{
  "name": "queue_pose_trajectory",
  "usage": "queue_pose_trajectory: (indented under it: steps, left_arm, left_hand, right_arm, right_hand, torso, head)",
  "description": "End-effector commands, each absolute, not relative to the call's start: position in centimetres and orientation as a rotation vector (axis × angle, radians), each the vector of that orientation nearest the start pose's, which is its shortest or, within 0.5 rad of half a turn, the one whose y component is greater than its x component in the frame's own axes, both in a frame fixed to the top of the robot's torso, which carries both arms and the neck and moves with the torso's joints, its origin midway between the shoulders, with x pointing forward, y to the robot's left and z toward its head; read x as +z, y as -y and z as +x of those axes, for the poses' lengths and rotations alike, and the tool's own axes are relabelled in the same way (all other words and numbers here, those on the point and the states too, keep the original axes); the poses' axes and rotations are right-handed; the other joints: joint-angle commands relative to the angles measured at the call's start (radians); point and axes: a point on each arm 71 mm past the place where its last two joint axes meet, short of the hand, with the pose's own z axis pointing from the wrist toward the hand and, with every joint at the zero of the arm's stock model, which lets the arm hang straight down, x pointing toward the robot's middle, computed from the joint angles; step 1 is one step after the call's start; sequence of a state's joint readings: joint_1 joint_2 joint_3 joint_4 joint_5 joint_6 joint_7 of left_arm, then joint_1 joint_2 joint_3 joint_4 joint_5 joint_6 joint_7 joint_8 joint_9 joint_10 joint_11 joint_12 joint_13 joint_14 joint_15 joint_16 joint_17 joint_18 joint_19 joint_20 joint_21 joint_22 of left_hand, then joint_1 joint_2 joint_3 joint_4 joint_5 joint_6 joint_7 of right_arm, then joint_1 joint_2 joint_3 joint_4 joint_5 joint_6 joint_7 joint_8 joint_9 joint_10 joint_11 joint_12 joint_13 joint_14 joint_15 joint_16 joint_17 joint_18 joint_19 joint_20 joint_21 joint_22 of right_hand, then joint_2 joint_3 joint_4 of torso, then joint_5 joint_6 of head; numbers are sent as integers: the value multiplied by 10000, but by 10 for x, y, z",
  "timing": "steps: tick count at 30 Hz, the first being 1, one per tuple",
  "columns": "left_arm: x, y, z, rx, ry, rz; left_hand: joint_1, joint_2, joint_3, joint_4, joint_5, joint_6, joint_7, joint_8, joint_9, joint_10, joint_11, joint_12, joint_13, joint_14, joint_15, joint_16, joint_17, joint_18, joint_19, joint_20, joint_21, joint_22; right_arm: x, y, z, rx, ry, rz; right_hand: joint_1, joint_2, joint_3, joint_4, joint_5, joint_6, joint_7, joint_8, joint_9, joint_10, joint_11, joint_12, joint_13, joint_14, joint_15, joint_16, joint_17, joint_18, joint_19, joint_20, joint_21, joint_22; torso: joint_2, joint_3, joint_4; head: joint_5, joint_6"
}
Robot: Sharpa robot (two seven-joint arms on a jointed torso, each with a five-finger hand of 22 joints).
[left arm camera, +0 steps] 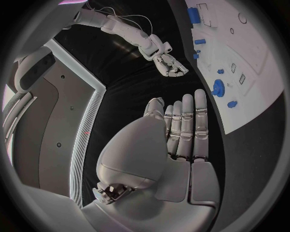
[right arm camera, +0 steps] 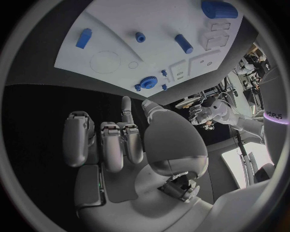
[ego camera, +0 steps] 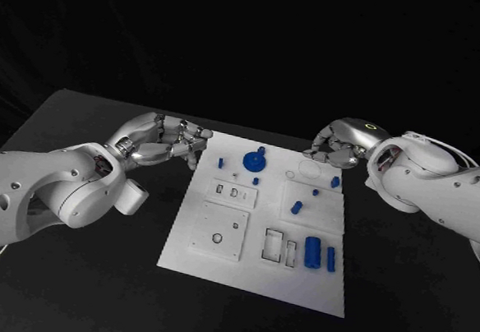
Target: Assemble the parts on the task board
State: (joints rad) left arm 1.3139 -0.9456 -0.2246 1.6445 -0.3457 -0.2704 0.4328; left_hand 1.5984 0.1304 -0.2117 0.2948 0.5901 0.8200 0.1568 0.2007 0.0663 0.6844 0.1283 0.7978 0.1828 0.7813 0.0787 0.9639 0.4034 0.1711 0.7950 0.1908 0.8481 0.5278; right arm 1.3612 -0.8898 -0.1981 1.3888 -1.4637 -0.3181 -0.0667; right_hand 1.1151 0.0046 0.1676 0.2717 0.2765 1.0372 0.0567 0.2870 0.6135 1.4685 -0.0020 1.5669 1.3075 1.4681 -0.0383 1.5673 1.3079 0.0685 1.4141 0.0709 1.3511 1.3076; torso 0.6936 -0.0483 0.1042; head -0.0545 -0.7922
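Task board (ego camera: 256, 243) mid-counter (ego camera: 82, 278), blue parts on it: gear (ego camera: 254, 162) at far edge, two cylinders (ego camera: 320, 254) near right. Left robot hand (ego camera: 167, 141) just off board's far-left corner, fingers straight and spread per left wrist view, holding nothing; right robot hand (ego camera: 339, 144) at far-right corner, fingers loosely curled, nothing in them. Head view hides both palms; small recesses hard to make out.
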Motion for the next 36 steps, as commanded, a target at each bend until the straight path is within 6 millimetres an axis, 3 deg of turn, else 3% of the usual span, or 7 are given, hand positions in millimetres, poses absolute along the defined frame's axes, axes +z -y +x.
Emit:
queue_pose_trajectory:
  steps: [1, 7, 16, 20, 24, 27, 36]
  left_arm:
    - [-176, -213, 454, -15026, -16070, -6217]
    - [-177, -213, 454, -15037, -16100, -6222]
    - [-178, -211, 454, -15053, -16160, -6228]
    - [-179, -210, 454, -15080, -16173, -6213]
    - [-179, -209, 454, -15097, -16183, -6206]
    - [-180, -210, 454, -15092, -16195, -6221]
    - [-188, -211, 455, -15057, -16297, -6319]
  left_hand:
    - [84, -5, 62, -21, 63, -40, 7, -38, -12, -16, 26, -38, -17, -43, 48, -61, -15, 87, -68, -5, -68, -9]
    - [84, -5, 62, -21, 63, -40, 7, -38, -12, -16, 26, -38, -17, -43, 48, -61, -15, 87, -68, -5, -68, -9]
    - [93, -1, 74, -22, 67, -37, 5, -38, -10, -16, 22, -40, -19, -42, 47, -63, -18, 88, -73, -5, -72, -9]
    - [93, -1, 74, -22, 67, -37, 5, -38, -10, -16, 22, -40, -19, -42, 47, -63, -18, 88, -73, -5, -72, -9]
    - [93, -1, 74, -22, 67, -37, 5, -38, -10, -16, 22, -40, -19, -42, 47, -63, -18, 88, -73, -5, -72, -9]
    - [99, 1, 85, -21, 70, -28, 12, -34, -8, -15, 18, -41, -20, -41, 46, -66, -22, 88, -77, -5, -77, -8]
    - [102, 0, 89, -22, 70, -27, 13, -34, -7, -15, 17, -41, -21, -41, 46, -67, -23, 89, -79, -5, -79, -8]
  right_arm:
    - [-170, 278, 515, 3609, -17221, -968]
    - [-171, 296, 514, 1626, -17779, -638]
    - [-166, 308, 514, 89, -18517, -394]
    - [-161, 309, 514, 862, -17983, -419]
    - [-154, 313, 509, 2505, -16893, -347]
    - [-152, 319, 502, 3612, -16317, -200]
    - [-180, 343, 481, 5506, -16171, 735]
  right_hand:
    - [-476, 65, -128, 195, -44, 448, -123, 402, 441, 1023, -62, 39, 2633, 1027, -114, 35, 2629, -177, 122, -32, 141, 1968]
    - [-1756, 138, -531, 202, -608, 1146, -316, 730, 1000, 1023, -259, 39, 2633, 1027, -293, 35, 2629, -171, 156, -204, 174, 1963]
    - [-1995, 15, -367, 129, 740, 1492, -437, 367, 1000, 1023, -392, 39, 2633, 1027, -444, 35, 2629, -125, 41, -365, -20, 1892]
    - [-839, -483, 46, -533, 733, -372, -36, -877, 603, 1023, -200, 39, 2633, 1027, -289, 35, 2629, -112, -37, -267, -149, 1855]
    - [414, -613, 578, -1273, 898, -1781, -110, -1775, 222, 1023, -237, 39, 2633, 1027, -272, 35, 2629, -128, 14, -223, -71, 1892]
    - [931, -679, 771, -1537, 881, -2261, -210, -2083, 50, 1023, -261, 39, 2633, 1027, -262, 35, 2629, -144, 40, -204, -16, 1916]
    - [1707, -831, 556, -1498, -882, -3638, -653, -2185, -174, 1023, -221, 39, 2633, 1027, -198, 35, 2629, -101, -207, -142, -258, 1857]
  torso:
    - [4, -7, -10]
    - [-1, -2, 5]
    - [-10, -7, 16]
    - [-9, 1, 36]
    - [-11, 8, 34]
    - [-19, 14, 11]
    - [-110, 56, -108]
  head:
    - [-29, -18]
    - [-128, 1]
    - [-223, -14]
    - [-260, -11]
    - [-253, -18]
    - [-231, -19]
    - [-285, 44]
